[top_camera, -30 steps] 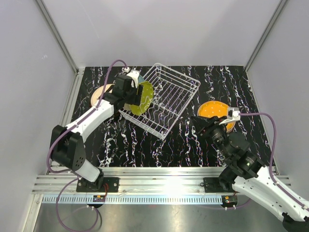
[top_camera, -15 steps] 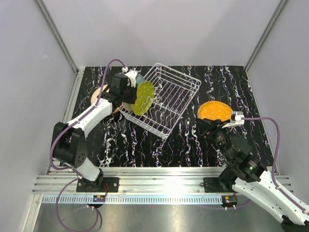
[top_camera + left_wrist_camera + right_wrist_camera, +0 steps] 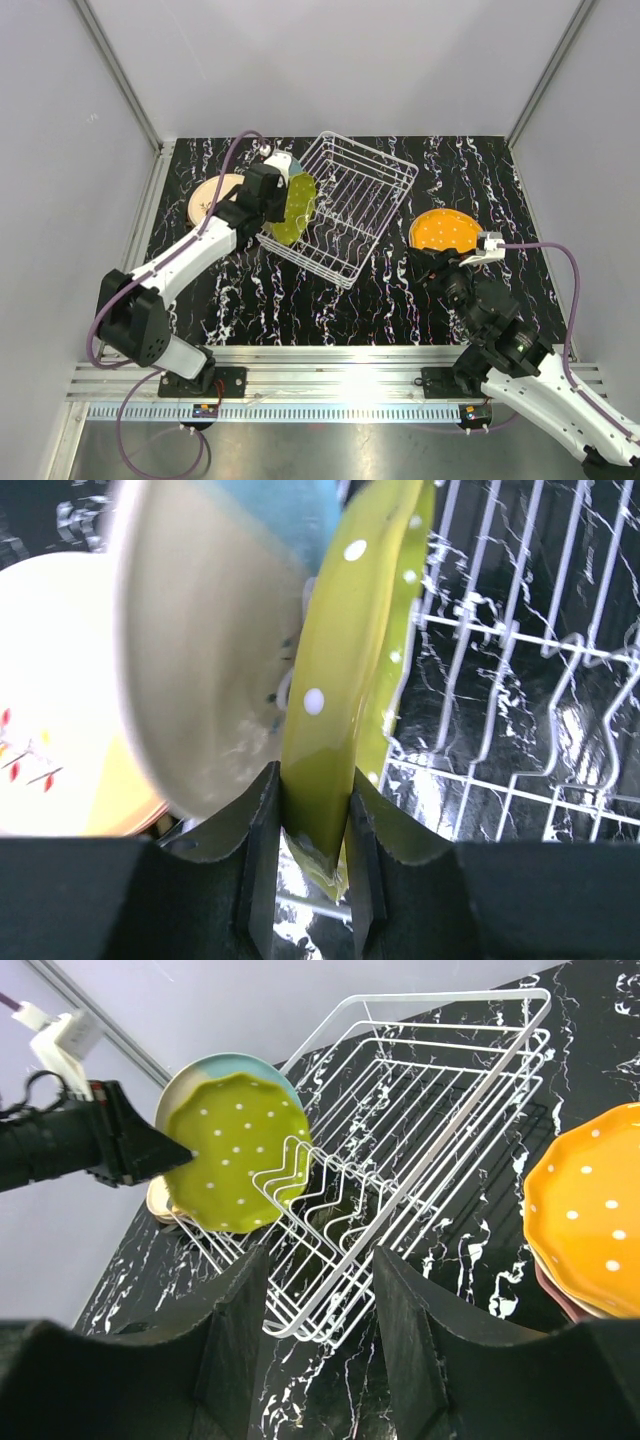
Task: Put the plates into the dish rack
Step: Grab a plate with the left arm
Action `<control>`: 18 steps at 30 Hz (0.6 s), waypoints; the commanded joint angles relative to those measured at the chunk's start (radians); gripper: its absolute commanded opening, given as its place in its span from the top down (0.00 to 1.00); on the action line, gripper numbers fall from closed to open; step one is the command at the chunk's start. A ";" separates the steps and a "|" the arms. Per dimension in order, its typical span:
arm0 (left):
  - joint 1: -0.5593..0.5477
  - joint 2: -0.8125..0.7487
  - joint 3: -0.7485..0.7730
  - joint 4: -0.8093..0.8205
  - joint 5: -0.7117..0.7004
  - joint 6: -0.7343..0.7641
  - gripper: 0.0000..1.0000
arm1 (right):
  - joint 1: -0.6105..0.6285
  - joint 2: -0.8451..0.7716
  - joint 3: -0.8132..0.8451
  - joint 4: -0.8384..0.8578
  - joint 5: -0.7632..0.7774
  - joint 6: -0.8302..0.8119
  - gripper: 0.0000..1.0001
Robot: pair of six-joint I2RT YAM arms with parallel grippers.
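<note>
Top external: the left gripper [image 3: 284, 204] holds the yellow-green plate [image 3: 299, 208] on edge at the near-left end of the dish rack [image 3: 352, 200]. The right gripper [image 3: 424, 265] sits near the orange plate [image 3: 445, 230].

Left wrist: both fingers are clamped on the yellow-green plate's rim. The cream-blue plate [image 3: 200, 650] stands just left of them, and the rack wires are to their right.

Right wrist: the fingers are apart with nothing between them. The rack lies beyond them, and the orange plate is off to their right.

A black marbled table [image 3: 300, 290] is carrying a white wire rack [image 3: 350, 215] at its centre. A peach plate [image 3: 207, 193] is lying at the left, and an orange plate [image 3: 442, 230] is topping a stack at the right.
</note>
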 commanded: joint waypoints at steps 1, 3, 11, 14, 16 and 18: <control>-0.003 -0.093 0.020 0.097 -0.095 -0.070 1.00 | -0.004 0.011 0.033 -0.001 0.038 -0.018 0.47; -0.005 -0.097 0.025 0.090 -0.103 -0.067 1.00 | -0.004 0.010 0.032 -0.002 0.046 -0.019 0.48; -0.020 -0.142 0.097 0.064 -0.136 -0.059 1.00 | -0.004 0.020 0.038 0.009 0.059 -0.031 0.48; -0.034 -0.140 0.158 0.030 -0.184 -0.053 1.00 | -0.004 0.034 0.041 0.015 0.062 -0.036 0.48; -0.048 -0.128 0.198 0.007 -0.236 -0.036 1.00 | -0.004 0.037 0.042 0.016 0.066 -0.039 0.48; -0.065 -0.119 0.213 -0.007 -0.259 -0.019 1.00 | -0.004 0.042 0.041 0.016 0.067 -0.041 0.49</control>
